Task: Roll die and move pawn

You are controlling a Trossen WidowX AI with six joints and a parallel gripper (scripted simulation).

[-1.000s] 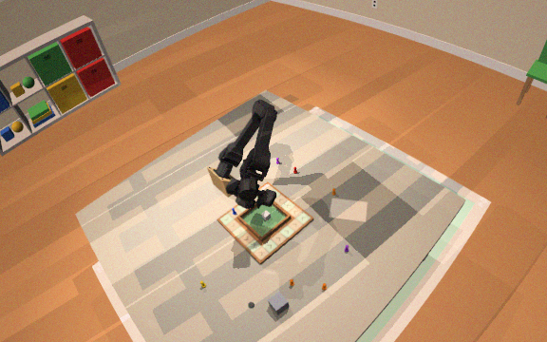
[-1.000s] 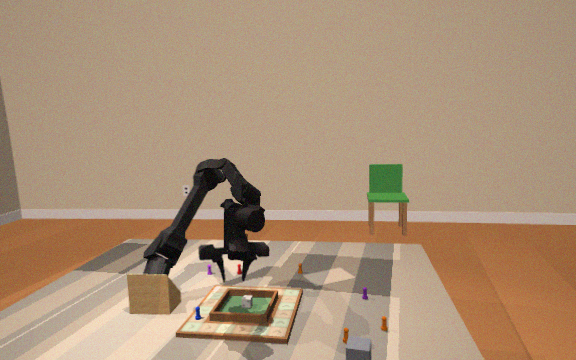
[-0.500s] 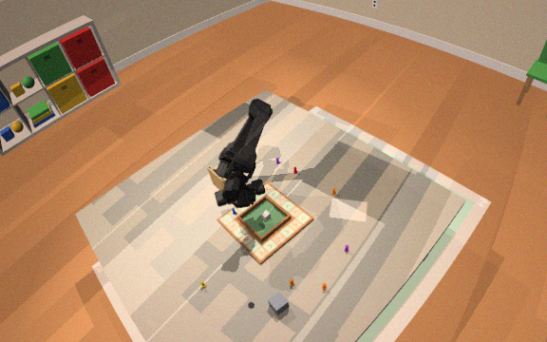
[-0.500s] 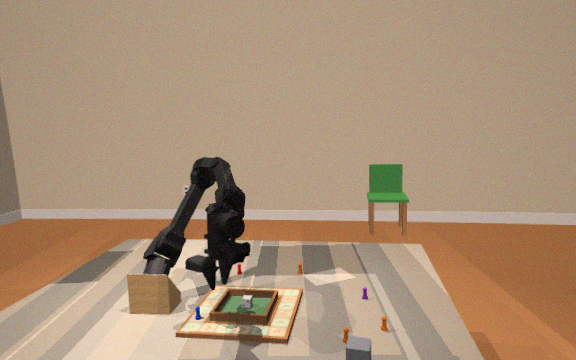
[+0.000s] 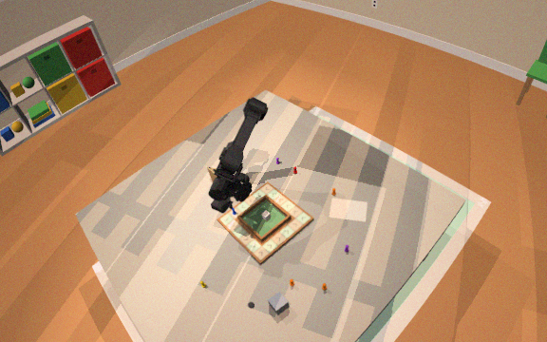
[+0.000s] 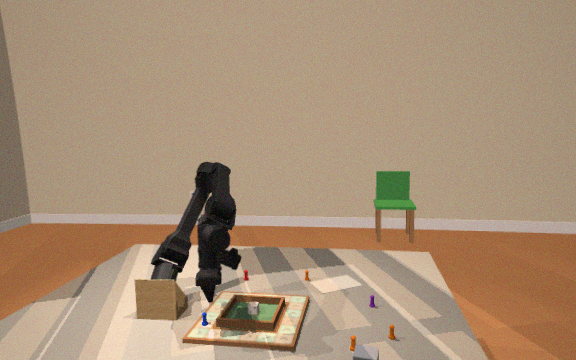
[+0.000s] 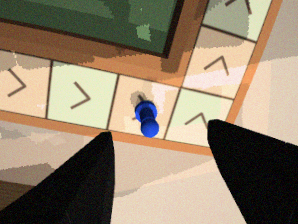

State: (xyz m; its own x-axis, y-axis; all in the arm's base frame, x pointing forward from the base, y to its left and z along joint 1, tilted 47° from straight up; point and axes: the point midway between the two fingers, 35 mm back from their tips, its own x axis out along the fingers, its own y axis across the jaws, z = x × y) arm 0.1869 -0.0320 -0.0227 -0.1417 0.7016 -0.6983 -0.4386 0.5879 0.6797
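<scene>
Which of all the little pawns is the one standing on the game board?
The blue pawn. It stands on a square of the board, right under the open claw. The red, orange, purple and yellow pawns are all off the board, scattered around it.

We see the board (image 5: 302, 219) from high overhead and, low and level, from the table's far side. Our wrist view looks straight down, close on the blue pawn (image 7: 147, 117), which all 3 views share.

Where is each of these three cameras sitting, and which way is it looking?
Top: high overhead, tilted down on the table; whole arm, board, die in the tray.
Exterior: low, level with the table edge, facing the far wall; arm, board, green chair.
Wrist: on the arm, looking down between both fingers at the blue pawn.
Shared: all three show the blue pawn.
</scene>
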